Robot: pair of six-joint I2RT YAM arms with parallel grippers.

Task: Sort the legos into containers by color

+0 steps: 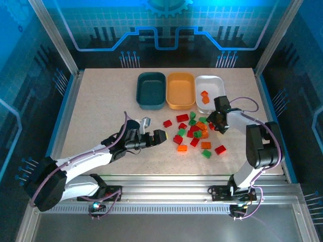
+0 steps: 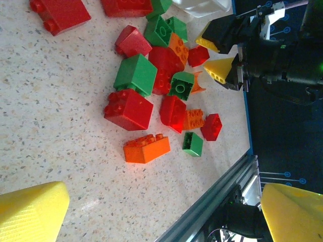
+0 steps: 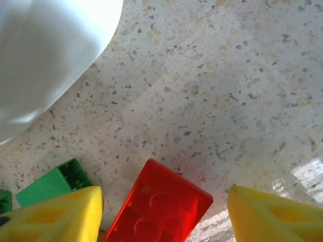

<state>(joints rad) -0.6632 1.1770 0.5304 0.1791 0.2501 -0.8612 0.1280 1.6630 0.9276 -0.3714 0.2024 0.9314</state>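
I had the right gripper (image 1: 216, 122) down at the edge of the legos (image 1: 194, 132), which lay scattered just on the near side of the white tray (image 1: 220, 83). In the wrist view its jaws stood apart, one on either side of a red brick (image 3: 159, 212), and I judged them not yet clamped: bare tabletop showed between the brick and one fingertip (image 3: 272, 214). The white tray's rounded corner (image 3: 45, 50) sat close above that brick, so the carry looked short.

The white tray already held two bricks (image 1: 204, 97), reddish-orange, though I couldn't settle the exact shade from above. The orange tray (image 1: 180, 103) sat just beside the white tray, and the teal tray (image 1: 151, 103) beyond that again; both looked empty.

To do this pick well, I reckoned I should centre the jaws first, since the brick sat nearer one finger than the other, and square them to its flat sides rather than its corners. A green brick (image 3: 55, 184) lay just beside the nearer finger, on its white-tray side, and a careless close could pinch or shove it. I'd go low enough to grip below the studs, close gently, then lift straight up before swinging toward the white tray.

The left gripper (image 1: 154, 130) hung wide open and empty, well away from the white tray, across the pile from it.
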